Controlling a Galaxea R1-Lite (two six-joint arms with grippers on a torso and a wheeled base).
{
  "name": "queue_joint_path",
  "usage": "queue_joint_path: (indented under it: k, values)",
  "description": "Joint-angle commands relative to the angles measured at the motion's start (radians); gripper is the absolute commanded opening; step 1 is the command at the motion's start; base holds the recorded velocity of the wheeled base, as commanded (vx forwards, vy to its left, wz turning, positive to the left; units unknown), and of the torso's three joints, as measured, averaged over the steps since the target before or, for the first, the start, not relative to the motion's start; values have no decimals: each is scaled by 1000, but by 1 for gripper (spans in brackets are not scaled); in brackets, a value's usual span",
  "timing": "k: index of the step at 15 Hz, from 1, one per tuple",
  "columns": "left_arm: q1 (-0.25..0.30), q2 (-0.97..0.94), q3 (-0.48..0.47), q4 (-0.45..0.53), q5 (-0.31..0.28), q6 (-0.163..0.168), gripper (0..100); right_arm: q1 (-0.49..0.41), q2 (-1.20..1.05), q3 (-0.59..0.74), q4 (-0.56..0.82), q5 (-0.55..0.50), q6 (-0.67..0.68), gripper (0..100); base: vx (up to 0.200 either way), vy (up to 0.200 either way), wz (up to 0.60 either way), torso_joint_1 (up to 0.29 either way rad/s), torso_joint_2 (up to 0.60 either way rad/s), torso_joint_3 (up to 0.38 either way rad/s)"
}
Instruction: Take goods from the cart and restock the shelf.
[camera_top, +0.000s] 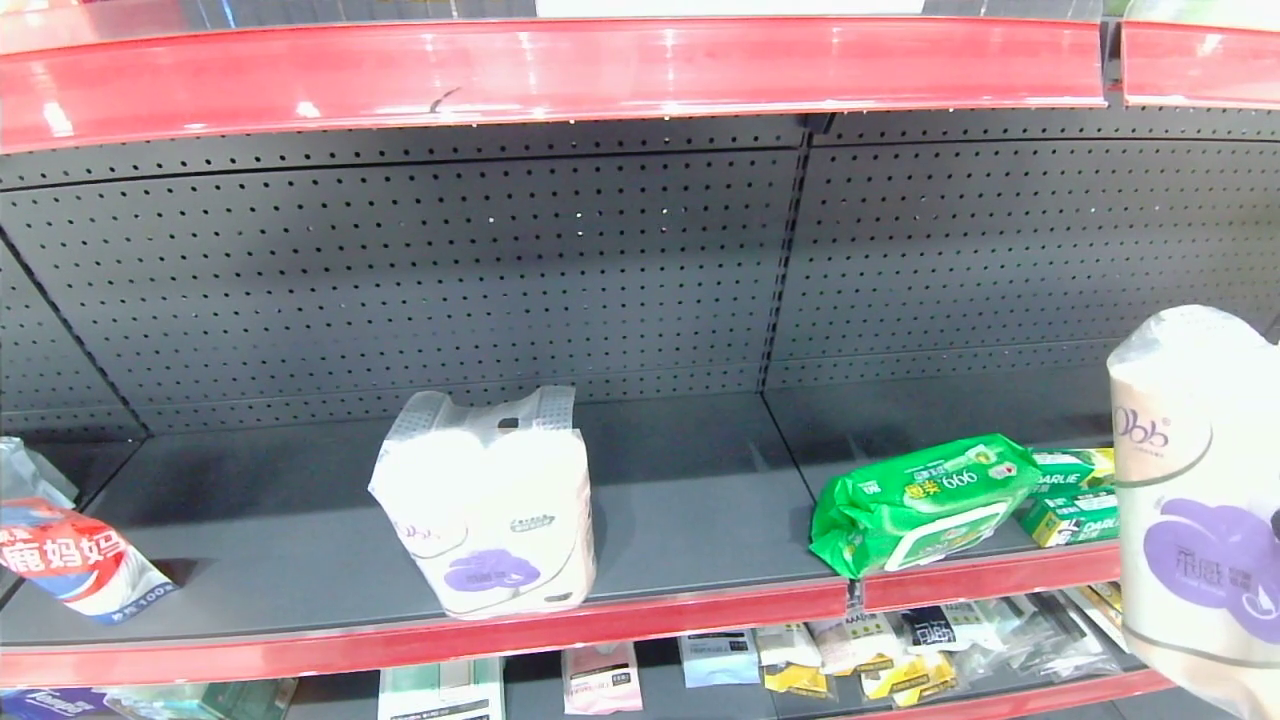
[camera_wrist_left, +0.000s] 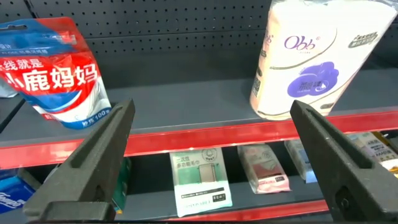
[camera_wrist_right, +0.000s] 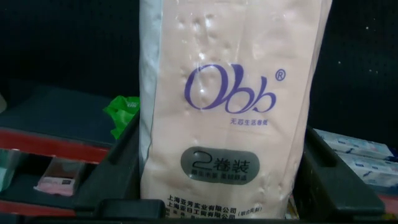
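Observation:
A white pack of paper rolls with a purple mark (camera_top: 490, 510) stands upright near the front edge of the dark shelf (camera_top: 690, 500); the left wrist view has it too (camera_wrist_left: 317, 56). A second such pack (camera_top: 1195, 500) hangs in the air at the far right, in front of the shelf. My right gripper (camera_wrist_right: 227, 186) is shut on this pack (camera_wrist_right: 230, 112), one finger on each side. My left gripper (camera_wrist_left: 211, 109) is open and holds nothing. It sits in front of the shelf's red front strip (camera_wrist_left: 205, 134), between the standing pack and a red-and-white bag (camera_wrist_left: 53, 74).
A green wipes pack (camera_top: 920, 500) and green boxes (camera_top: 1080, 495) lie at the right of the shelf, the red-and-white bag (camera_top: 70, 560) at its left. Bare shelf lies between the standing pack and the wipes. Small packets (camera_top: 800, 660) fill the lower shelf. A red-edged shelf (camera_top: 550, 70) is overhead.

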Motion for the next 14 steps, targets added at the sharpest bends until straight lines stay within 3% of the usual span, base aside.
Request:
queue_joint_path:
  k: [1,6,12,14]
  values:
    - [0,1,0,0,0,0,100,1,9,-21,-2,32,-1,0,0,0,0,0,0,0]
    - [0,1,0,0,0,0,100,2,60,-25,-7,110,11,0,0,0,0,0,0,0]
    - [0,1,0,0,0,0,100,14,68,-16,-7,112,103,0,0,0,600,9,2,-1]
    - [0,1,0,0,0,0,100,16,68,-24,-7,112,103,0,0,0,0,0,0,0]
